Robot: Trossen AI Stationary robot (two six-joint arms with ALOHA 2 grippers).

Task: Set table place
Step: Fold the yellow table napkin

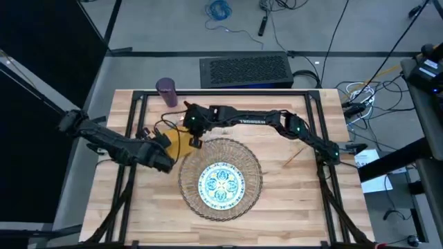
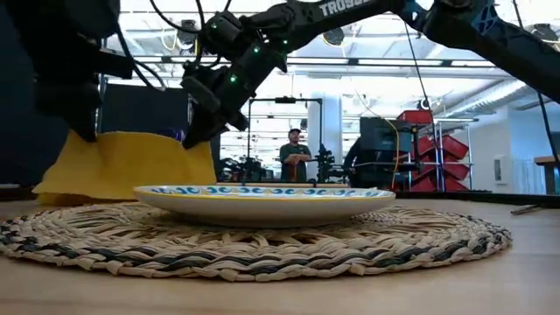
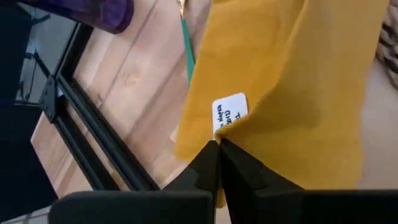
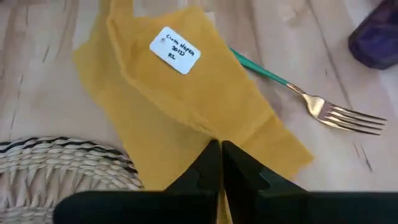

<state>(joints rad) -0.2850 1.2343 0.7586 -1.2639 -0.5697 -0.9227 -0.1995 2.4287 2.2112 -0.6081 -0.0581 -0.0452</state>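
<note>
The mustard-yellow napkin is left of the woven placemat, which bears the floral plate. My left gripper and my right gripper are both shut on the napkin, one at each end. In the low view the napkin hangs between them. A gold fork with a teal handle lies on the table, its handle running under the napkin. The purple cup stands near the far left corner. My left gripper pinches the napkin's edge beside its white tag between its two fingers, slanting down from the table's left. That end is raised and the cloth sags. My right gripper pinches the napkin's edge on the placemat side between its two fingers, slanting down from above. The cloth hangs slack below it, and its lower part rests on the table.
One more thin piece of cutlery lies on the wood to the right of the placemat. Black rails frame the table top. A person stands far off in the room behind the table.
</note>
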